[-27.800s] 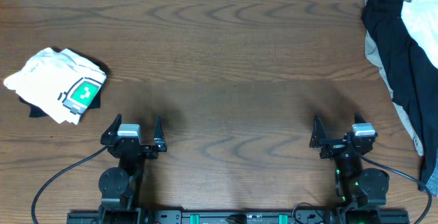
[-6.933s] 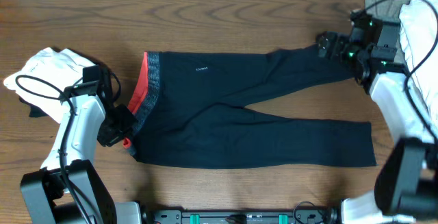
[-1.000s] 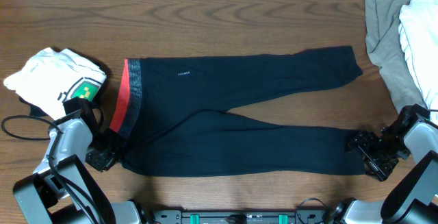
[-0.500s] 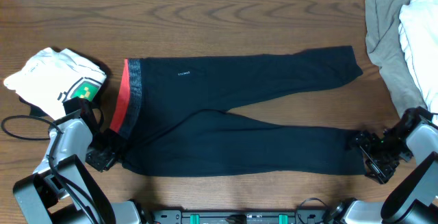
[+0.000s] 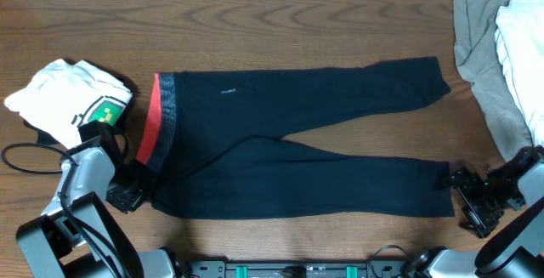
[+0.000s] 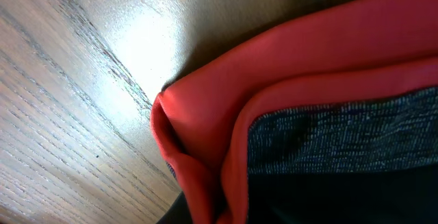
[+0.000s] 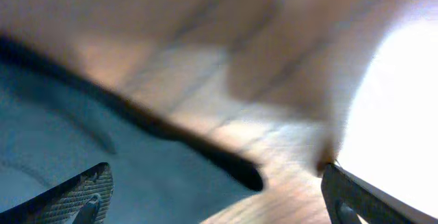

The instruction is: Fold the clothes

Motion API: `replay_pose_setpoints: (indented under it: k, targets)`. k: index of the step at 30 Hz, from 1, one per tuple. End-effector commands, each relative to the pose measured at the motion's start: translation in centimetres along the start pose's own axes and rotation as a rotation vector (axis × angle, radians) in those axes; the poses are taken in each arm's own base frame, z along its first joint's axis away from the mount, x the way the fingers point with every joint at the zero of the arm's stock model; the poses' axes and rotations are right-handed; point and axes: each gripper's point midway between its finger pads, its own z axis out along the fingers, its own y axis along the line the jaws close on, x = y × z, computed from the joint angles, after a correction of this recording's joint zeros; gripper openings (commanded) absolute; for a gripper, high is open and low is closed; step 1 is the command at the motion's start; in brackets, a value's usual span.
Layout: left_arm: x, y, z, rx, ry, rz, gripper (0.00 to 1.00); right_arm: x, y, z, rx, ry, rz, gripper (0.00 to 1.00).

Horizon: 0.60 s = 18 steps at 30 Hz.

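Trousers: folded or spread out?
Spread, not yet folded. The trousers lie flat on the table, waistband at the left, both legs stretched full length rightward and splayed apart.

Both arms reach out low near the front edge, one gripper closed and one spread.
The left arm bends outward, and its left gripper is closed, apparently pinching the waistband corner of the trousers, though its fingers are out of the wrist view. The right arm angles inward with the right gripper pointing nearly straight down, jaws wide apart and fingers holding nothing.
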Motion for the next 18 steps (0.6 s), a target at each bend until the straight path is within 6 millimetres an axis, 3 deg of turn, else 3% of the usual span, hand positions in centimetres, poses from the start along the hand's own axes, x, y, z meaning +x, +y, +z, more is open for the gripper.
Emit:
replay_pose_setpoints:
  k: [1, 6, 18]
  targets:
    - [0.4, 0.6, 0.3, -0.022, 0.008, 0.001, 0.13, 0.7, -2.0, 1.2, 0.051, 0.035, 0.057, 0.92]
    - [0.3, 0.6, 0.3, -0.021, 0.008, 0.001, 0.13, 0.7, -1.9, 1.2, 0.036, 0.038, 0.058, 0.82]
    - [0.3, 0.6, 0.3, -0.021, 0.008, 0.000, 0.13, 1.9, -1.2, 2.5, -0.027, 0.064, 0.025, 0.79]
